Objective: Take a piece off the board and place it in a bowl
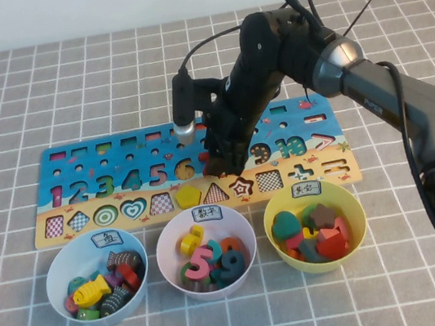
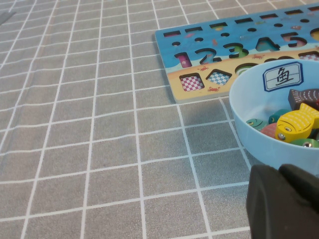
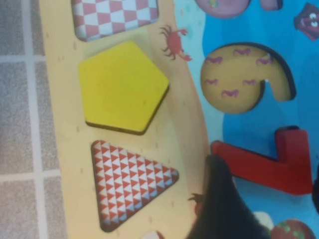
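Observation:
The red "7" [image 3: 264, 167] lies in its slot on the blue part of the board [image 1: 117, 158]. In the high view my right gripper [image 1: 222, 166] hides it. In the right wrist view the right gripper [image 3: 266, 172] is open, low over the board, with one finger [image 3: 219, 199] on each side of the 7. The pink bowl [image 1: 165, 250] stands in front of the board, in the middle, holding several number pieces. My left gripper [image 2: 284, 199] is shut and empty, beside the light blue bowl [image 2: 249, 124].
The yellow pentagon [image 1: 188, 195] sits on the board beside the right gripper. The light blue bowl [image 1: 53, 276] holds fish and the yellow bowl [image 1: 272, 220] holds shapes. A grey checked cloth covers the table.

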Available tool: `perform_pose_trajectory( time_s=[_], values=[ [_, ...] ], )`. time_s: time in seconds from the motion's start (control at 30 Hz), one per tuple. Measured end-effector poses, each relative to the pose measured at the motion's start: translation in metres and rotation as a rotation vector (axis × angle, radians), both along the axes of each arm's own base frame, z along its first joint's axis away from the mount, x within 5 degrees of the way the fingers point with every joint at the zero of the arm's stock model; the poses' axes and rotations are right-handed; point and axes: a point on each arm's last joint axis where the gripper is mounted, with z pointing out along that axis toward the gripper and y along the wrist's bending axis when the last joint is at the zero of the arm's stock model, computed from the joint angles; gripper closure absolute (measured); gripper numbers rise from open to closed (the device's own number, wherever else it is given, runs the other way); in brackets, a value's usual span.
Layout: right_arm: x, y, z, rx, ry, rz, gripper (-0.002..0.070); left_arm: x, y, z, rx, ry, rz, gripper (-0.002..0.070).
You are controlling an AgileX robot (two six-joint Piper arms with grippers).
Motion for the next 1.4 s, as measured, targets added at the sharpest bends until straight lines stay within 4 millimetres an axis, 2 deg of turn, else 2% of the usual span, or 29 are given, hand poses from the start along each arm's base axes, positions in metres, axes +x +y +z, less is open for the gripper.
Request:
perform_pose_trajectory(
  time_s=[0.2,0.43,0.53,1.4],
  values=[
    [0.0001,-0.0001,0.0002,0.002,0.006,-0.016,0.0329,0.0,0.0,0.0,0.0,0.0,0.0,0.0676],
    [0.0005,-0.0009,-0.0004,0.0,0.042,-0.112,0.0216,0.0,0.0,0.0,0.0,0.0,0.0,0.0676],
    [0.0008,-0.0007,-0.0006,-0.002,0.047,-0.146,0.0197,0.0,0.0,0.0,0.0,0.0,0.0,0.0676],
    [-0.0026,0.0064,0.0033,0.025,0.086,-0.259,0.0188,0.0,0.0,0.0,0.0,0.0,0.0,0.0676]
  ],
)
